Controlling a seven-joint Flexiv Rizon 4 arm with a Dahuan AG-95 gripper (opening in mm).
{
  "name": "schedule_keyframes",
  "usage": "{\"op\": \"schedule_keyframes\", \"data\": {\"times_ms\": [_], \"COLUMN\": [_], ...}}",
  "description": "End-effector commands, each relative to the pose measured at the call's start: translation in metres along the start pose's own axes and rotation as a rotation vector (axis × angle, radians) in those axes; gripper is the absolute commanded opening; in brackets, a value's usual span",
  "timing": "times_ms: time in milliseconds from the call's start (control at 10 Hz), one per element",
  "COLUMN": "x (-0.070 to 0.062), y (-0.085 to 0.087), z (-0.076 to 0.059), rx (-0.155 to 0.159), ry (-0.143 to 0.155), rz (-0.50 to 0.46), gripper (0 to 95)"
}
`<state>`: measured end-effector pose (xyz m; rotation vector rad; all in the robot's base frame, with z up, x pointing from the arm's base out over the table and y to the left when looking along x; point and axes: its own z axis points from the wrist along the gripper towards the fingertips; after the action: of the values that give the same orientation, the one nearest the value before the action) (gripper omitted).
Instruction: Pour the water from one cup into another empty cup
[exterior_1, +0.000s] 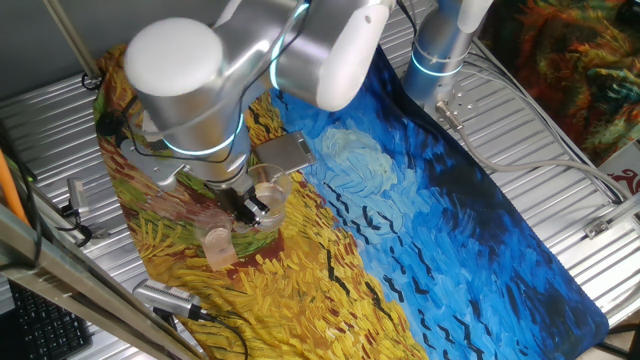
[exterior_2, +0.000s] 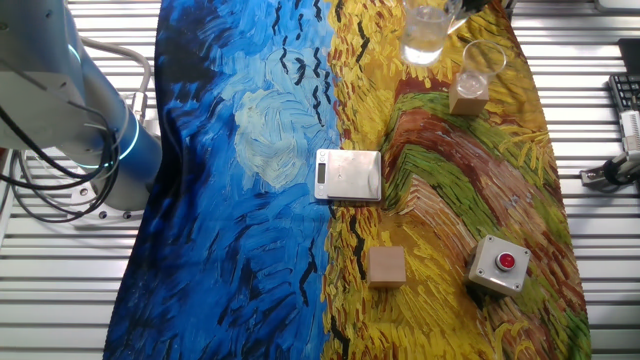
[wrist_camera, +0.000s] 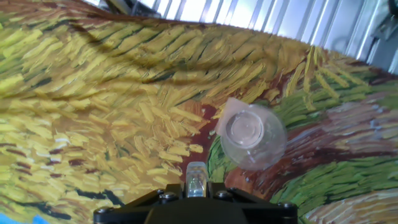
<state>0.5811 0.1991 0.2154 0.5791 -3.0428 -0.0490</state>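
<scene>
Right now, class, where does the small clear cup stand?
In the other fixed view the small clear cup stands on a peach-coloured block on the yellow part of the cloth, near the top right, just beside and below the clear tumbler.

**Bystander items on the surface**

Painted cloth (exterior_2: 250, 150), blue half and yellow half, covers the ribbed metal surface (exterior_2: 600, 250). Small silver scale (exterior_2: 349, 175) lies flat near the cloth's middle, on the colour boundary. Tan wooden cube (exterior_2: 386, 267) sits on the yellow part. Grey box with red button (exterior_2: 499, 264) rests beside it, apart. Keyboard edge (exterior_2: 623, 95) at right.
</scene>
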Motion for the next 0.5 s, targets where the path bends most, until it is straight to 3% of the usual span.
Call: {"op": "schedule_keyframes", "data": {"times_ms": [100,300,500], "x": [0.028,0.047,0.054], "y": [-0.001,-0.003,-0.004], "z": [0.006,0.013,0.016], "rx": [0.006,0.008,0.010], "ry": [-0.010,-0.012,-0.009], "rz": [-0.004,-0.008,-0.012], "gripper": [0.0,0.0,0.0]}}
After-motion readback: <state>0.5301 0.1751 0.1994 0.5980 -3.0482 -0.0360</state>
